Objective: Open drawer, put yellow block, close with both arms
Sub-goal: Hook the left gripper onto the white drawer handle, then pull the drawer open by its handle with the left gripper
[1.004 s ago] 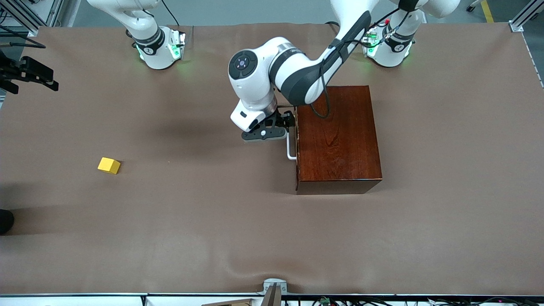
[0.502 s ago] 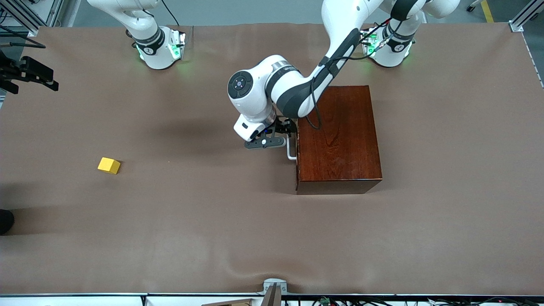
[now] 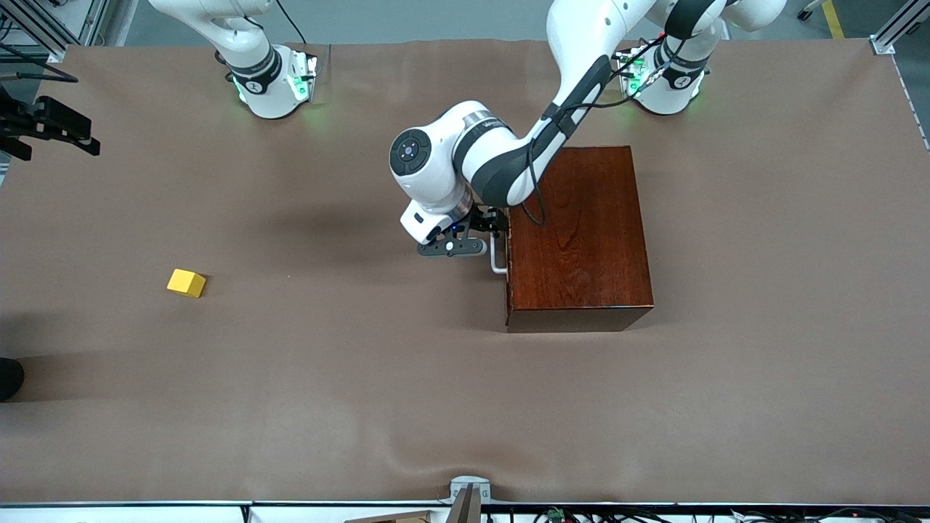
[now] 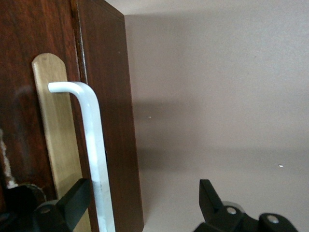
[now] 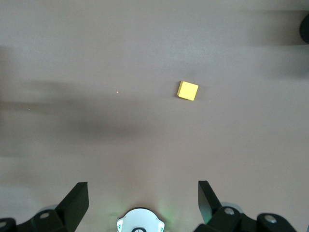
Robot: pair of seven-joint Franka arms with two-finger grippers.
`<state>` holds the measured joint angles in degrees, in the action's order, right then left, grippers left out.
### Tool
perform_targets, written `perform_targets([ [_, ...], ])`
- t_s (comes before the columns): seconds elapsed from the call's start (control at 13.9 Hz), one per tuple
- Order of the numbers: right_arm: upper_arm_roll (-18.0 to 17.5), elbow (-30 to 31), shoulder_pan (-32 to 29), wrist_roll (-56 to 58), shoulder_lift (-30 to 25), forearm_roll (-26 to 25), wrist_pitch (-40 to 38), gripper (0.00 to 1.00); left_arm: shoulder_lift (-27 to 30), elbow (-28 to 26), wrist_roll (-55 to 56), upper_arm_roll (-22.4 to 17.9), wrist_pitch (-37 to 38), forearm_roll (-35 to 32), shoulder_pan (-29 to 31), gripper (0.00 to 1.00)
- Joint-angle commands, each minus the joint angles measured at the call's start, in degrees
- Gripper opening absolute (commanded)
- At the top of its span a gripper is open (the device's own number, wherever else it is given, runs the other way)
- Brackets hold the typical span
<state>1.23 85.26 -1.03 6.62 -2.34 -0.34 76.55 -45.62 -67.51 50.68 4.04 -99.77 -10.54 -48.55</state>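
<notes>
The small bright yellow cube [image 3: 186, 282] sits untouched on the brown counter [image 3: 327, 378], at nine o'clock from the glossy mahogany box [image 3: 577, 236]. The right hand [image 5: 141, 205] waits wide above it. The left hand [image 4: 140, 205], spread, straddles the shut drawer's white bar handle [image 4: 94, 145], ready to pull.

I am installed in a robotics laboratory, not a home or shop: my two white arms [image 3: 501, 145] are bolted by green-lit round bases [image 3: 280, 87] to one wide counter [image 3: 363, 378] covered by a plain brown mat. Aluminium framing profiles [image 3: 897, 25] stand at the counter's corners, loose cables and connectors [image 3: 581, 514] run along its edge nearest the front camera, and a bare grey floor with a yellow marking line [image 3: 833, 18] lies past my bases. My open black gripper projects over the counter at my right arm's end.
</notes>
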Motion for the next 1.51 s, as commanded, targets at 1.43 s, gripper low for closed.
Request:
perform_targets([
  [1.43,-0.53,0.88,-1.08,0.77,-1.00,0.69,0.09,1.00,-4.04,2.82,15.77,0.35,-14.31,-0.44,-4.09,1.00],
])
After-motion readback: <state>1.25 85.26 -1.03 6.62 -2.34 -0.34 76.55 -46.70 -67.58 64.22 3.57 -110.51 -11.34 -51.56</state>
